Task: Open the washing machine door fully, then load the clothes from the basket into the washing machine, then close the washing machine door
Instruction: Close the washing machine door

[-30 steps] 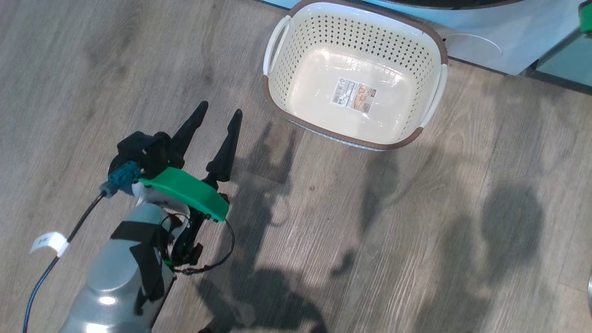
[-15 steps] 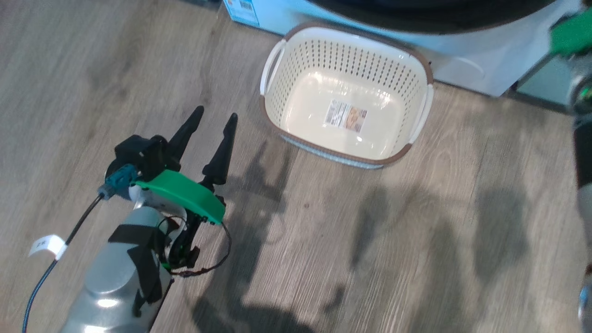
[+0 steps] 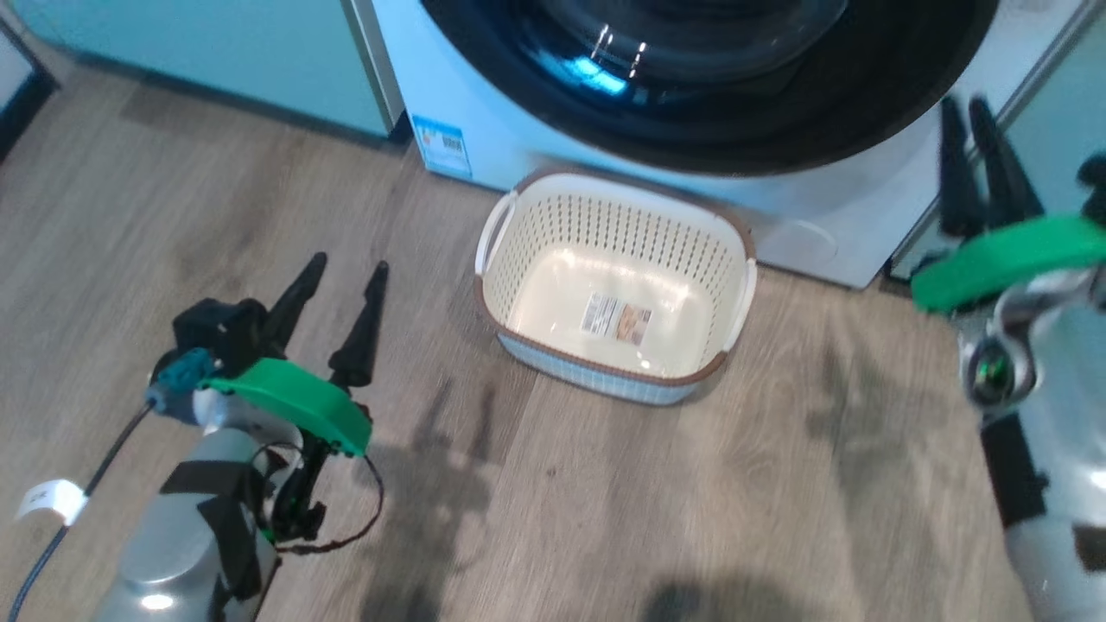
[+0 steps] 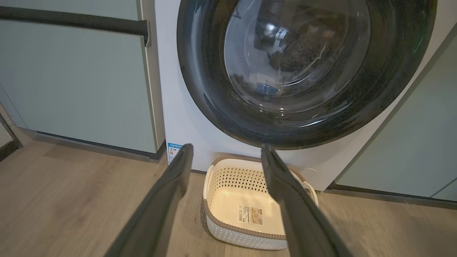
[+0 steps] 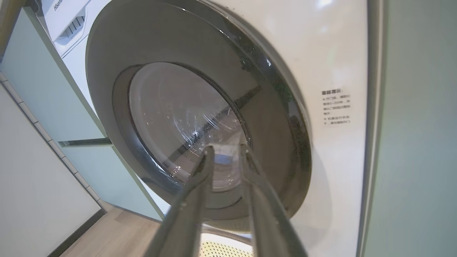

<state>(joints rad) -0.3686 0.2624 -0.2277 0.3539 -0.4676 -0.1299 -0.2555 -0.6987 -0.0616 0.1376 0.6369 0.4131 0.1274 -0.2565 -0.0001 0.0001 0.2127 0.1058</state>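
Floor [image 3: 605, 518] of wood planks nearest, with the left hand [image 3: 347, 263] low at the lower left of the head view, fingers spread wide, gripping nothing, held back from the work, likely to keep out of the other arm's way. Further up, at centre frame, the basket [image 3: 605, 246] on the floor just before the washing machine [image 3: 484, 130], touching or nearly so, presumably set there for a short carry to the drum; bare base with a label [image 3: 616, 319], no cloth inside. At the right edge the right hand [image 3: 965, 108], blurred, raised toward the washing machine door [image 3: 821, 130], fingers narrowly parted with nothing between them. Beyond, across the top of the frame, that door, apparently shut flush against the white front, glass too full of reflections for any reading of the drum's contents. By the look of it, loading done and closing finished or nearly so. Pale teal cabinets [image 3: 216, 60] at the upper left, farthest back.
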